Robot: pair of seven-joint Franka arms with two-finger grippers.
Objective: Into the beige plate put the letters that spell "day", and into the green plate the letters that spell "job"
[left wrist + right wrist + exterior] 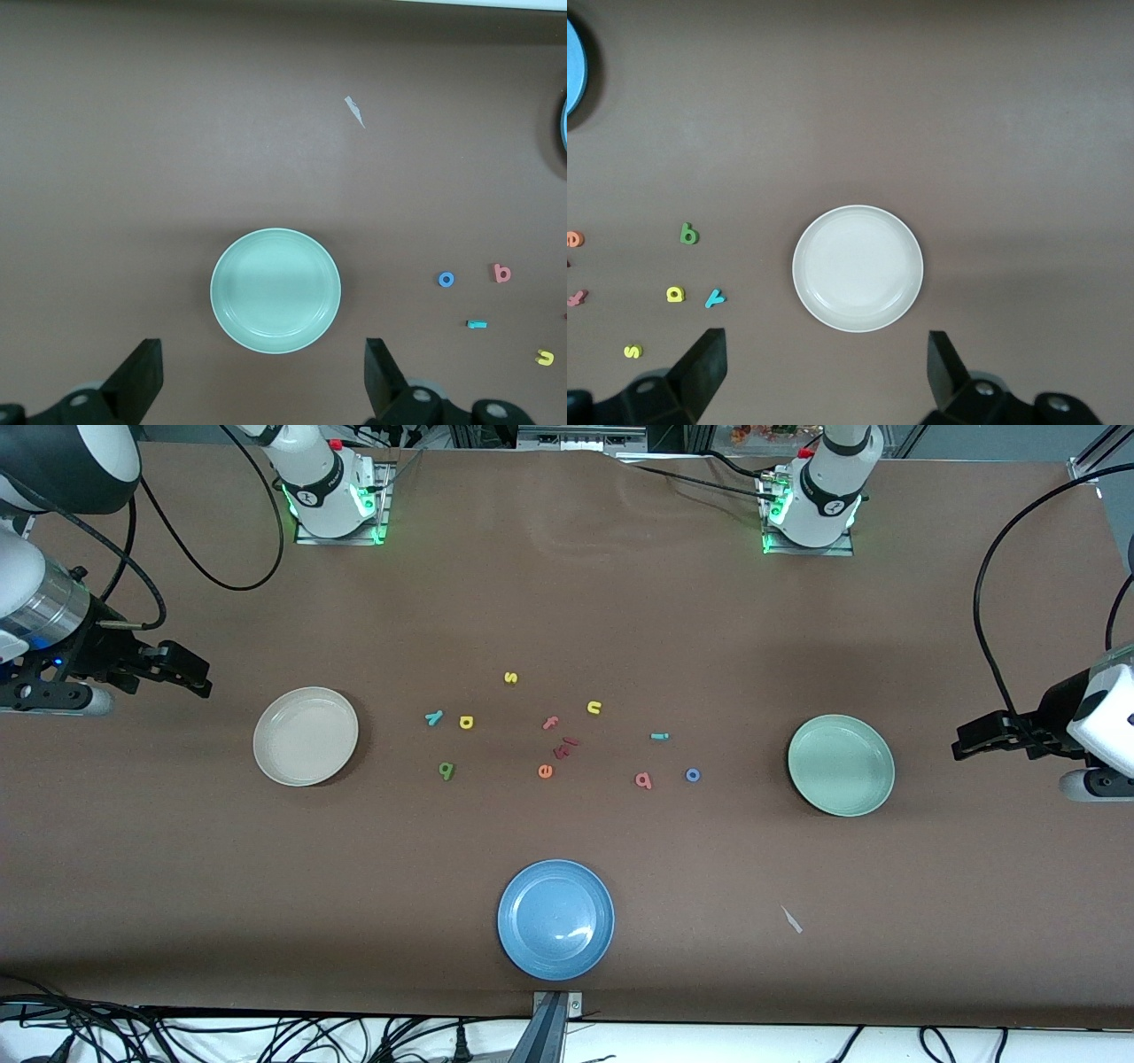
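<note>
Three plates lie on the brown table [177,886], and I see no letter in any of them. The beige plate [306,736] is toward the right arm's end, the green plate [841,765] toward the left arm's end, and the blue plate [555,919] sits between them, nearest to the front camera.

The letters are scattered in the middle of the table. The teal y [433,717] and the yellow a [466,722] lie just beside each other, on the side of the beige plate. The dark green d [446,771] is a little nearer to the camera than these two. The teal j [658,736], the blue o [693,775] and the salmon b [643,780] lie on the side of the green plate; the o and the b are near each other, and the j is farther from the camera.

Between the two groups I see a yellow s [510,677], a yellow u [594,708], a pink f [550,723], an orange e [545,771] and some dark red pieces [565,747] which I cannot read.

The right gripper [824,363] hangs in the air above the table edge beside the beige plate, its claw spread wide and holding nothing. The left gripper [263,372] hangs the same way beside the green plate, claw spread, also holding nothing. A small white scrap [791,919] lies on the table near the green plate, closer to the camera.
</note>
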